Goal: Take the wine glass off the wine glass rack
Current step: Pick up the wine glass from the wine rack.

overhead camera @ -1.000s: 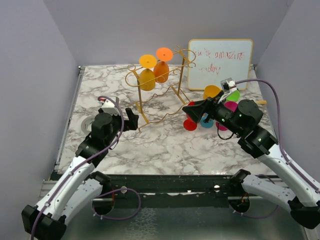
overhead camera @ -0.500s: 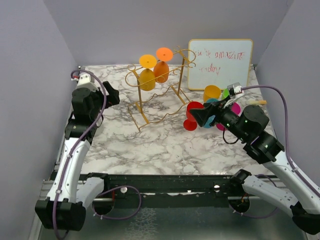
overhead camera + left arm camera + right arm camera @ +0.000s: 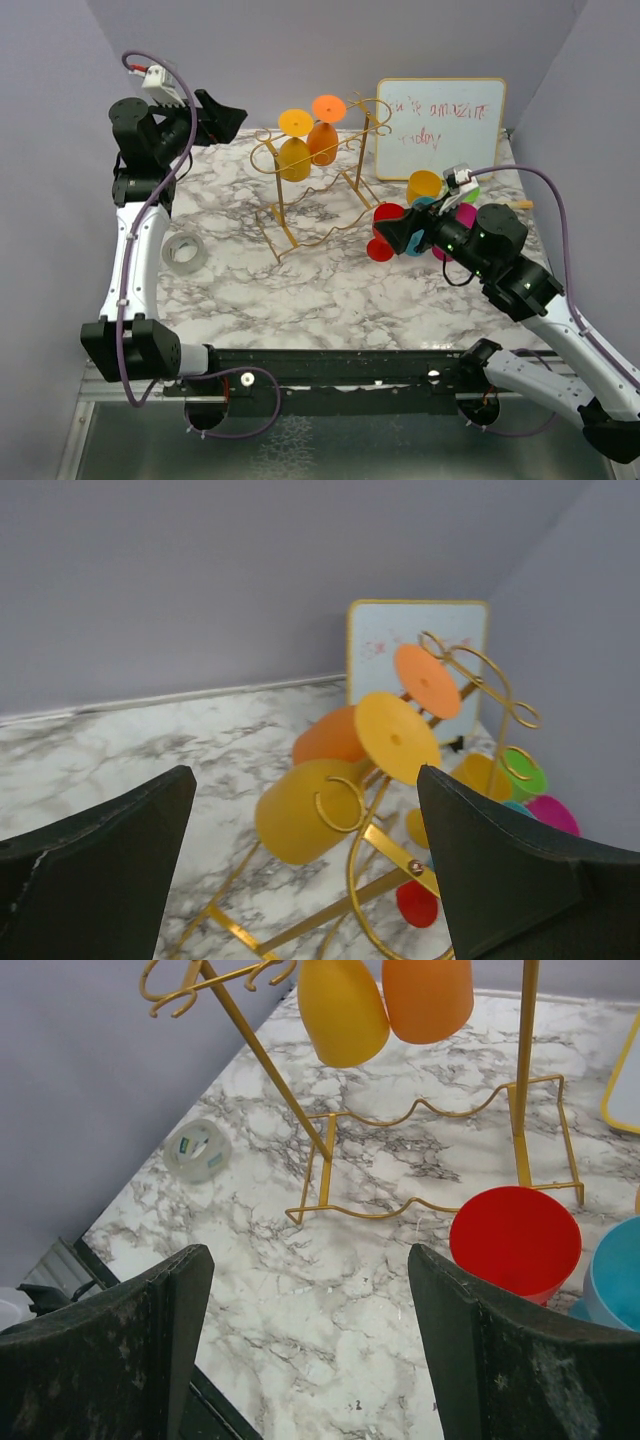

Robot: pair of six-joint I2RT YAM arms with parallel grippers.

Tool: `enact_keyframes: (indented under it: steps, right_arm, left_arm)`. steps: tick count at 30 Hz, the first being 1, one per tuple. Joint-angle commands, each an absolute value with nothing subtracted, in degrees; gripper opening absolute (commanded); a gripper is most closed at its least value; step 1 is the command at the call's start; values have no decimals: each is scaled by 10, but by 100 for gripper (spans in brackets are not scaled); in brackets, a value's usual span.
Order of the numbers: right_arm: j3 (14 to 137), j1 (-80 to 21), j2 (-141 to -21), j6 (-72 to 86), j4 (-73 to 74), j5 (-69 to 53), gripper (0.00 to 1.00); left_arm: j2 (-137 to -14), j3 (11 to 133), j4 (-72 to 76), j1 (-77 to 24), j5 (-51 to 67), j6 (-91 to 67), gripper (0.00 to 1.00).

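The gold wire wine glass rack (image 3: pixel 283 215) stands at the back middle of the marble table. A yellow wine glass (image 3: pixel 294 160) and an orange wine glass (image 3: pixel 322 143) hang on it upside down, side by side. My left gripper (image 3: pixel 228 115) is open and empty, raised high at the back left, apart from the rack. In the left wrist view the gripper (image 3: pixel 305 775) frames the yellow glass (image 3: pixel 300 815), the orange glass (image 3: pixel 330 745) and the rack (image 3: pixel 385 845). My right gripper (image 3: pixel 385 225) is open and empty, right of the rack. The right wrist view shows the gripper (image 3: pixel 310 1250), the rack (image 3: pixel 268 1060) and both glasses (image 3: pixel 342 1005).
A whiteboard (image 3: pixel 440 125) leans at the back right. Several loose coloured glasses lie right of the rack, among them a red one (image 3: pixel 380 245) (image 3: pixel 515 1240), a yellow one (image 3: pixel 423 184) and a magenta one (image 3: pixel 462 215). A tape roll (image 3: pixel 184 253) lies at the left. Grey walls enclose the table.
My left arm has swung up from lower at the middle left to high at the back left, facing the rack, uncovering the tape roll. My right gripper has barely shifted.
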State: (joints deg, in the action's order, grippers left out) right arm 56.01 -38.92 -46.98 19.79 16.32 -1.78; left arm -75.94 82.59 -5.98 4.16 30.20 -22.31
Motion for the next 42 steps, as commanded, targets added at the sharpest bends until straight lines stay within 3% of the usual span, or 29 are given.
enact_keyframes:
  steps: [1, 8, 18, 31, 42]
  right_arm:
    - [573, -389, -460, 195, 172, -27, 85]
    - [573, -389, -468, 207, 165, -46, 85]
    - [577, -389, -490, 217, 163, -56, 85]
    - [578, -390, -498, 206, 178, -28, 85]
    - [580, -389, -518, 199, 183, -33, 85]
  left_arm:
    - [-831, 856, 54, 43, 509, -322, 90]
    - [-899, 918, 17, 34, 514, -298, 87]
    - [-977, 1061, -154, -16, 481, -188, 83]
    - [-1029, 1116, -237, -80, 401, -113, 79]
    - [-1017, 1099, -238, -82, 384, -98, 69]
